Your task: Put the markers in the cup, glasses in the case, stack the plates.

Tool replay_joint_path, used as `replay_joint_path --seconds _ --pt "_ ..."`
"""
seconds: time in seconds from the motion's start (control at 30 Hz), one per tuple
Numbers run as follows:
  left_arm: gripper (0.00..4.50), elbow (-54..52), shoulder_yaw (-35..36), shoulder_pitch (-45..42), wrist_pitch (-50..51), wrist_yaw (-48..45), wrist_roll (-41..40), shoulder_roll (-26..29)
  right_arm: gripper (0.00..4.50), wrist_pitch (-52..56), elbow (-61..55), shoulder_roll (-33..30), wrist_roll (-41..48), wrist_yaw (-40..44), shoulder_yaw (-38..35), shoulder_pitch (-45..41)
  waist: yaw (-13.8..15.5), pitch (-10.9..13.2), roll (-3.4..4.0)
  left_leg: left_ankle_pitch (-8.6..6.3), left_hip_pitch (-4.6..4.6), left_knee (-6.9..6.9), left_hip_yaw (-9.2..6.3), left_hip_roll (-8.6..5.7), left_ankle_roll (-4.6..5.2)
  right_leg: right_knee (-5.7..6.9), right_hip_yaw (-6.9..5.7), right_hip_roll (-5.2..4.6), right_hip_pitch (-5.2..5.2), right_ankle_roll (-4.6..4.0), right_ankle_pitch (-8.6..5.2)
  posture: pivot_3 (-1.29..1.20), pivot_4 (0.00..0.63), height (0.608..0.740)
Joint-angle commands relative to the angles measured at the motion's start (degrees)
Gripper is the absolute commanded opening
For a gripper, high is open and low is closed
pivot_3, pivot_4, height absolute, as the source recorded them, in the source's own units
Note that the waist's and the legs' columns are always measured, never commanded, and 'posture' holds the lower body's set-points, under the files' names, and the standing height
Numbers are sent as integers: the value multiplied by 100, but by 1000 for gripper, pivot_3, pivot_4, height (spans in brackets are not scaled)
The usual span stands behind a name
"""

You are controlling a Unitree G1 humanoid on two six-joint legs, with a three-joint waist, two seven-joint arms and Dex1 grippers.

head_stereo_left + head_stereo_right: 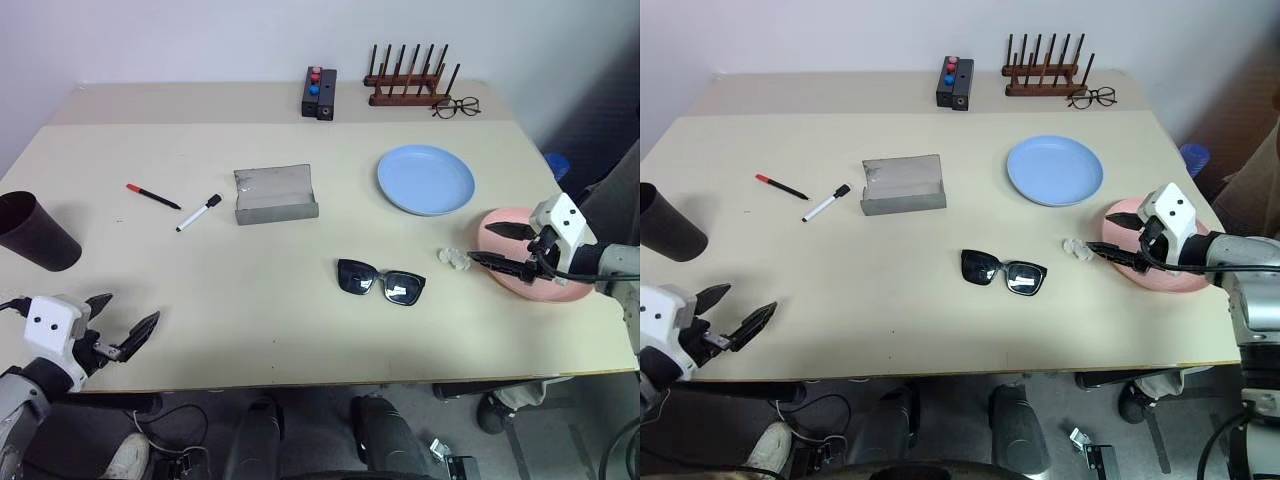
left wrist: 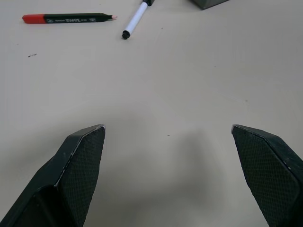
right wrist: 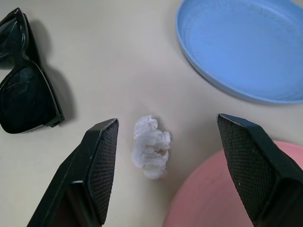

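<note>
Two markers lie at the table's left: a black one with a red cap (image 1: 152, 196) and a white one with a black cap (image 1: 199, 213). The dark cup (image 1: 35, 232) stands at the left edge. The grey case (image 1: 275, 193) sits open mid-table, and the black sunglasses (image 1: 380, 282) lie in front of it. The blue plate (image 1: 426, 179) is at the right, with the pink plate (image 1: 545, 291) nearer, at the right edge. My right gripper (image 1: 480, 242) hovers open over the pink plate's inner rim. My left gripper (image 1: 130, 308) is open and empty above the front left corner.
A crumpled white tissue (image 1: 455, 258) lies between the sunglasses and the pink plate. At the back stand a small black box with red and blue buttons (image 1: 319, 92), a wooden rack (image 1: 408, 85) and clear spectacles (image 1: 456, 106).
</note>
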Motion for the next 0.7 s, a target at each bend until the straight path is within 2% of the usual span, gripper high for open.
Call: replay_joint_path --seconds 0.03,0.37,0.5,0.7 --pt "4382 -241 181 -44 88 49 -123 66 3386 -36 -206 62 59 -60 -88 -34 0 0 0 0 0 0 1 0 0 0 0 0 0 0 0 0 150 738" --pt "4382 -428 -322 -617 520 650 -31 -58 3386 -365 -139 344 -11 -67 118 -204 7 -1 -1 0 1 0 2 0 0 2 2 1 2 0 0 0 150 738" --pt "4382 -259 -599 -1110 782 846 25 15 3386 -573 -254 775 -244 -557 308 -389 -2 -2 -3 0 4 0 0 1 0 4 2 5 5 2 1 0 150 738" --pt "4382 254 -1018 -2022 1403 907 129 431 3386 -72 -1651 1251 -3 -1018 444 -11 29 -2 -1 1 3 -1 -4 0 1 11 2 9 3 5 1 0 150 738"
